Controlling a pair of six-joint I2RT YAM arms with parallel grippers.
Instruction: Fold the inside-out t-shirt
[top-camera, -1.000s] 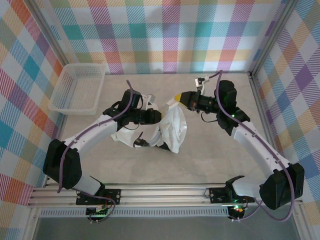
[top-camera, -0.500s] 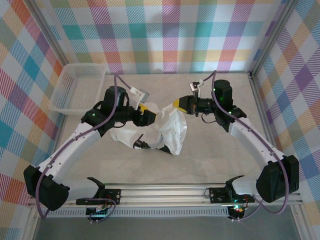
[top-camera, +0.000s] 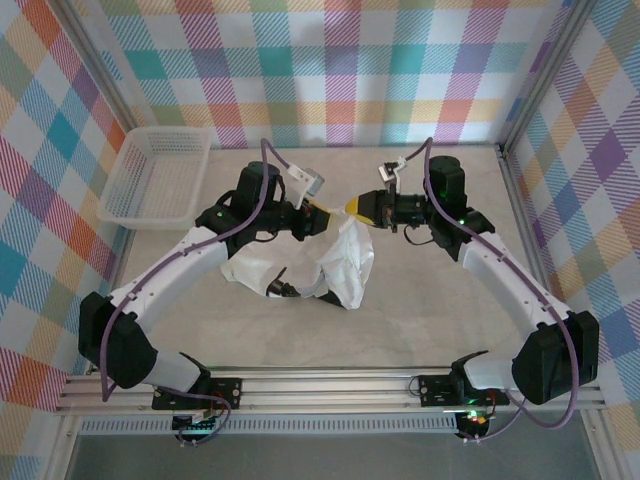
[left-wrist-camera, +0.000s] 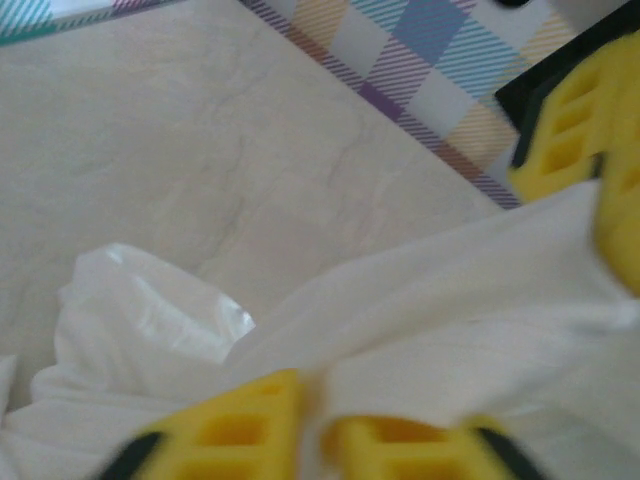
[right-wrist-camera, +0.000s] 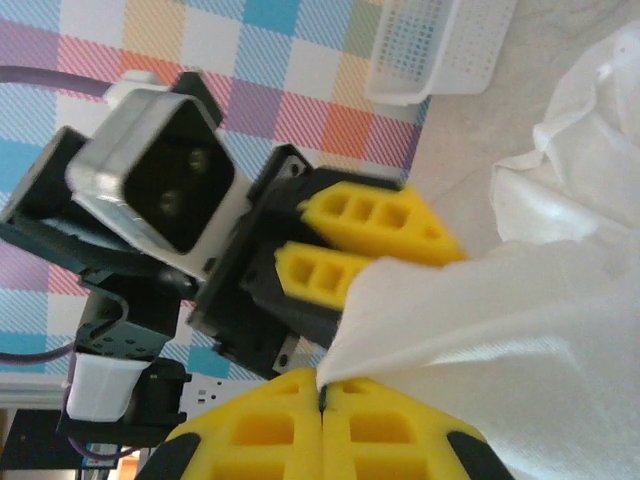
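The inside-out t-shirt (top-camera: 335, 265) is a crumpled white heap in the middle of the table, with its top pulled up to a peak. My left gripper (top-camera: 322, 212) and right gripper (top-camera: 355, 208) meet tip to tip at that peak. In the left wrist view my left gripper (left-wrist-camera: 315, 405) is closing with a fold of the white t-shirt (left-wrist-camera: 450, 300) between its yellow fingers. In the right wrist view my right gripper (right-wrist-camera: 322, 385) is shut on a corner of the t-shirt (right-wrist-camera: 520, 330), and the left gripper's yellow fingers (right-wrist-camera: 370, 215) are closing on the same edge just beyond.
A white lattice basket (top-camera: 150, 220) stands at the back left, also in the right wrist view as the basket (right-wrist-camera: 440, 50). Plaid walls enclose the table on three sides. Bare tabletop (top-camera: 440, 310) lies in front of the shirt.
My left gripper rose and closed partway on the raised edge beside the right gripper. The right gripper kept its hold and barely moved.
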